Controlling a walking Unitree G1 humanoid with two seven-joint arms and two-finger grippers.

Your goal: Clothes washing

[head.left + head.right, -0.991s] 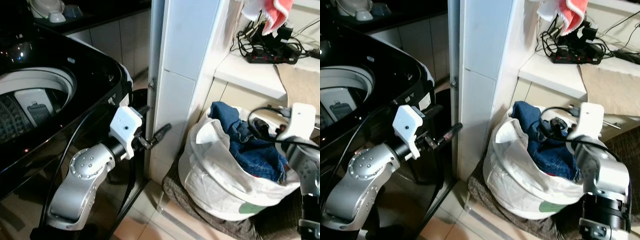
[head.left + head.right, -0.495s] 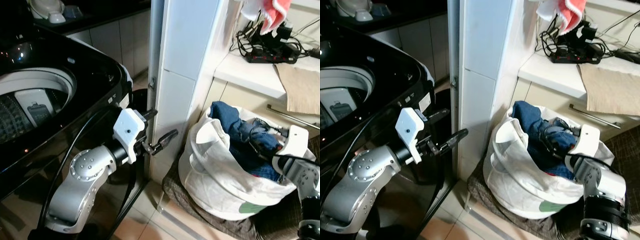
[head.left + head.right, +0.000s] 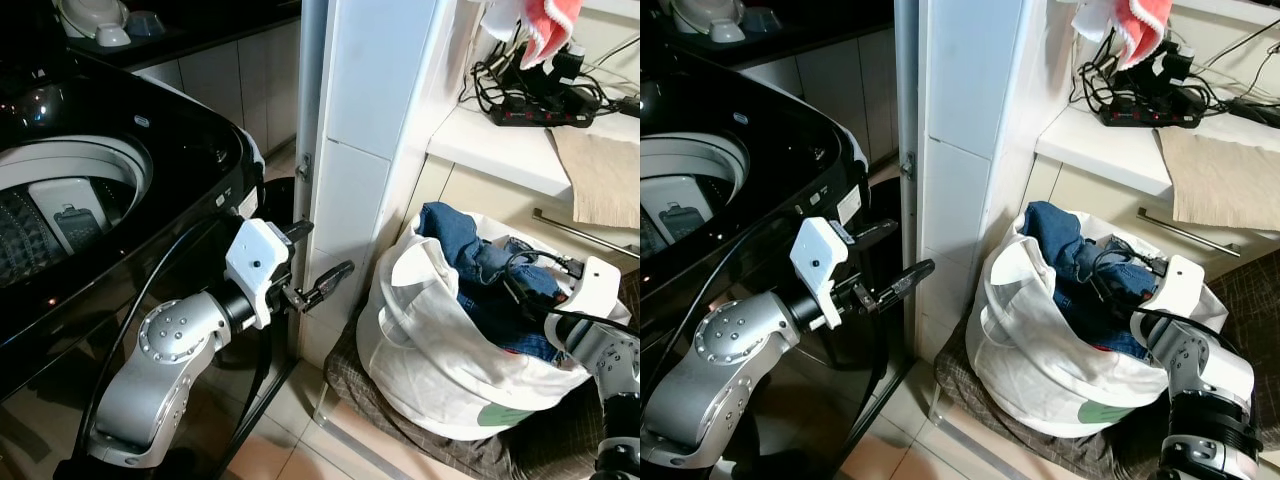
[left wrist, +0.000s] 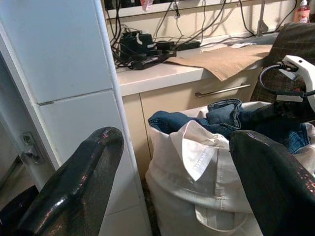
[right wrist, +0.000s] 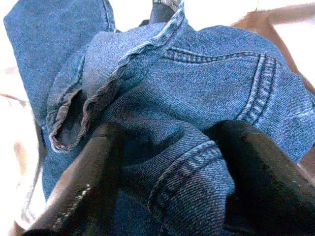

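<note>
A white laundry bag [image 3: 430, 360] stands on a cloth-covered seat right of a tiled pillar, with blue jeans [image 3: 465, 245] heaped in it. My right gripper [image 3: 522, 292] reaches down into the bag from the right. In the right wrist view its fingers [image 5: 93, 172] are open and straddle a raised fold of the jeans [image 5: 167, 98]. The black top-loading washing machine [image 3: 150, 150] fills the left, its drum [image 3: 60, 200] uncovered. My left gripper [image 3: 318, 258] hangs open and empty in front of the machine, pointing at the bag [image 4: 197, 196].
The white tiled pillar [image 3: 370, 150] stands between machine and bag. A counter [image 3: 500, 150] behind the bag carries a power strip with cables [image 3: 545, 100], a brown mat [image 3: 605, 175] and a hanging red-and-white cloth [image 3: 540, 25]. A dark checked cloth [image 3: 400, 425] lies under the bag.
My right arm has dropped from above the bag down onto the jeans. My left gripper has kept its fingers open and stayed in place.
</note>
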